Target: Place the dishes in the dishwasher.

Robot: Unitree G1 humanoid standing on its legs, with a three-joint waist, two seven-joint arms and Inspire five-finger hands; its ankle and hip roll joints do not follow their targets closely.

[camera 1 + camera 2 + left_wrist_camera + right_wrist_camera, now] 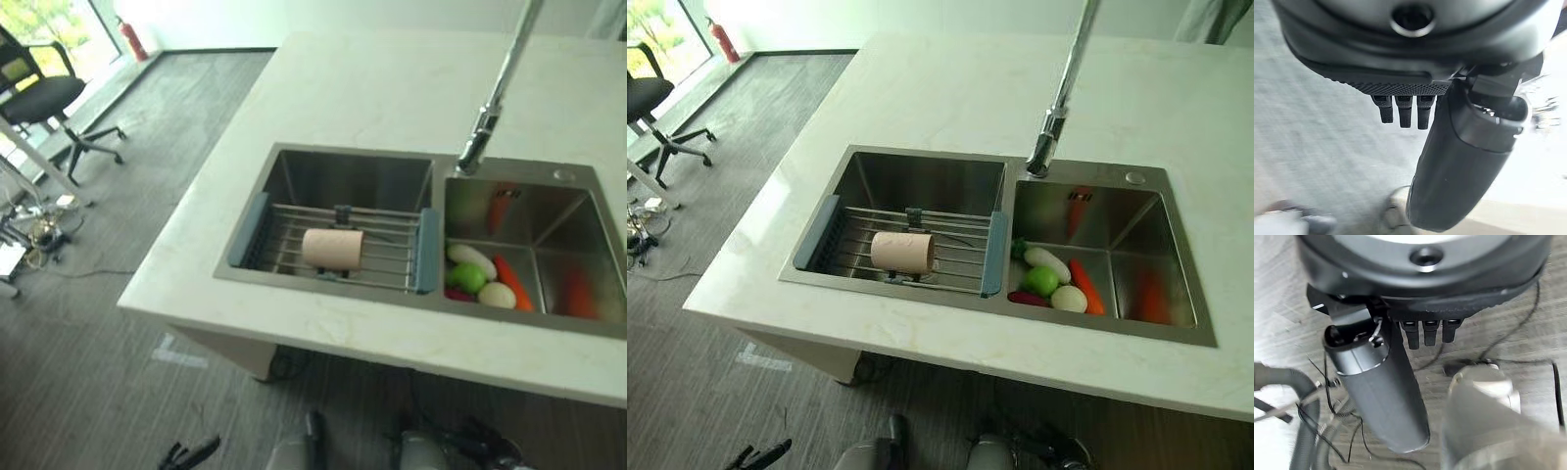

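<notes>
Both dark robot hands hang low over the grey floor, well apart from the sink and holding nothing. Seen from its own wrist, the left hand (1449, 161) has its fingers (1405, 111) straight and relaxed with the thumb jutting out beside them; the right hand (1386, 396) looks the same, fingers (1431, 333) loose and its grasp empty.

Up on the white marble-look countertop (940, 98) sits a stainless steel double-basin sink (1117, 330). Across the left basin spans a wire drying rack with blue-grey end pieces (994, 253), and on its bars lies a pale beige cylindrical cup (902, 252), tipped on its side near the rack's middle. The right basin holds a cluster of toy vegetables (1055, 280) in its near left corner: a green round one, white oval ones, an orange carrot shape and a dark red piece, all touching or just beside one another. A tall chrome faucet (1058, 103) rises behind the divider between the basins.

Off to the far left stand a black office chair (44, 98) and a red fire extinguisher (131, 39) by the window.
</notes>
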